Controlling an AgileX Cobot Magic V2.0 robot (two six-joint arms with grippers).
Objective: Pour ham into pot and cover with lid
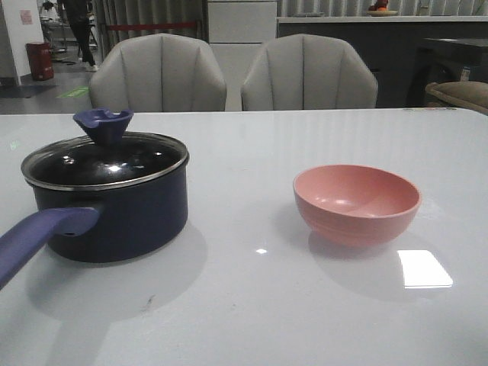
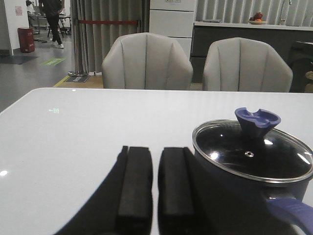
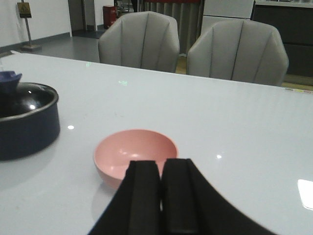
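Observation:
The dark navy pot [image 1: 122, 221] stands on the left of the table, its purple-blue handle [image 1: 38, 232] pointing toward the front left. The glass lid [image 1: 107, 164] with its blue knob [image 1: 103, 124] sits level on the pot's rim. No ham shows in any view. The pink bowl [image 1: 357, 204] stands to the right, its inside bare. Neither gripper appears in the front view. My left gripper [image 2: 155, 152] is shut and empty, raised well over the table, short of the pot [image 2: 234, 196] and to its left. My right gripper [image 3: 161, 164] is shut and empty, just short of the bowl [image 3: 134, 149].
The white table [image 1: 252, 305] is glossy, with a bright window reflection near the bowl. Two grey chairs [image 1: 158, 72] [image 1: 309, 72] stand behind its far edge. The pot [image 3: 27, 132] is well apart from the bowl.

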